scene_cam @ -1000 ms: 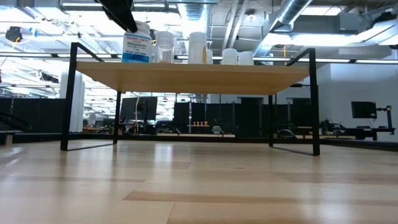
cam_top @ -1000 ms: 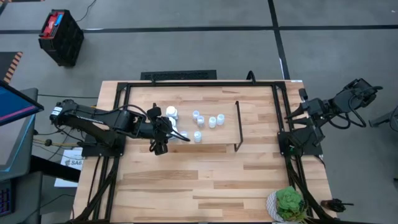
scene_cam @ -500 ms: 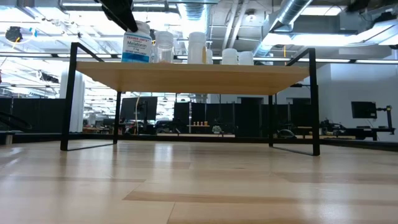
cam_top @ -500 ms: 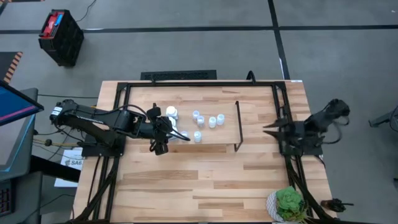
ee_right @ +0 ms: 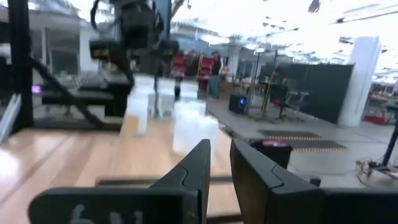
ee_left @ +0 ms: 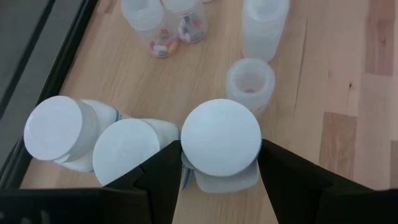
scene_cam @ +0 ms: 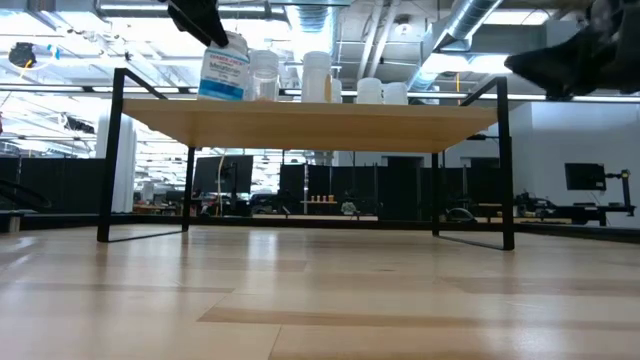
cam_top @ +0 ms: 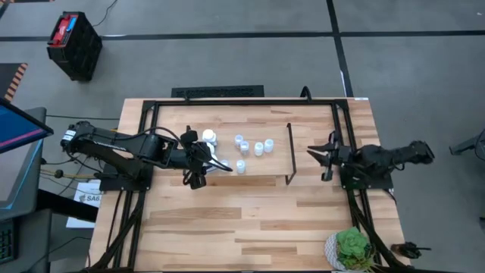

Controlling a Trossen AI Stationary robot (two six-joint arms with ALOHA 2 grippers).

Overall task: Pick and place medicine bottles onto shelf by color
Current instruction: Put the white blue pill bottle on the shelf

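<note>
The shelf (cam_top: 265, 173) stands mid-table, seen side-on in the low view (scene_cam: 320, 125). My left gripper (ee_left: 219, 163) is shut on a white bottle with a blue label (scene_cam: 223, 68) at the shelf's left end. Two more white bottles (ee_left: 53, 129) (ee_left: 127, 150) stand beside it. Several small translucent bottles (cam_top: 254, 148) stand further right on the board. My right gripper (cam_top: 320, 161) hovers level over the table's right part, beyond the shelf's right legs. It is open by a narrow gap (ee_right: 221, 155) and holds nothing. My left gripper pinches the white bottle between its two fingers, on the body's two sides just under the round cap (ee_left: 221, 138). The fingers (ee_left: 158, 177) slant down from the table's left. The bottle is tilted, its base (scene_cam: 220, 96) at the board's top; whether it touches, I cannot tell.
A potted green plant (cam_top: 352, 246) sits at the table's near right corner. A black frame (cam_top: 151, 114) runs around the tabletop. A black crate (cam_top: 74, 44) stands on the floor beyond the far left.
My right arm has swung down and toward the table's left, from above the frame's right rail to further in over the table's right part, its gripper tipping to level. My left gripper has kept its place, and the white bottle in it has gone from upright to tilted.
</note>
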